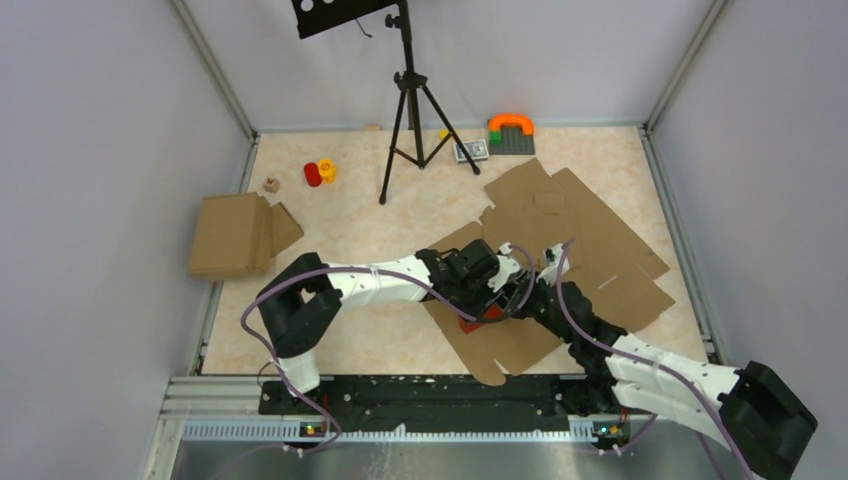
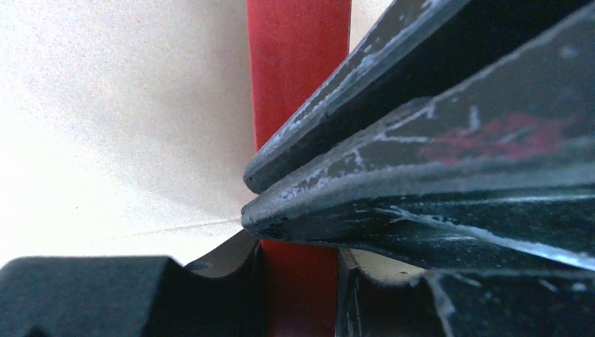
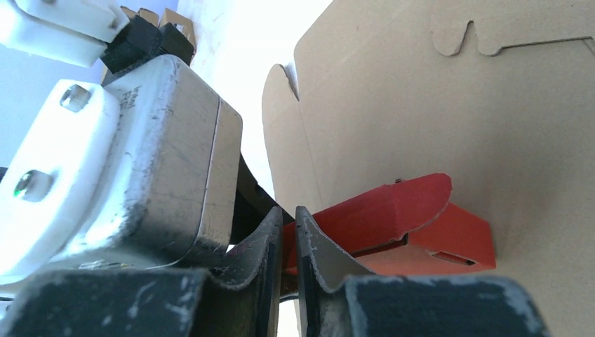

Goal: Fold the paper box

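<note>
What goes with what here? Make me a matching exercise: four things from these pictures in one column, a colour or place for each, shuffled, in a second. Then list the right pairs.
Column one
1. paper box
2. folded cardboard box
3. tripod
4. orange arch

Column two
a. black, standing at the far middle
b. bright red, near side
c. brown, left edge
d. far side, on a grey plate

Pairs: 1-b, 2-c, 3-a, 4-d
</note>
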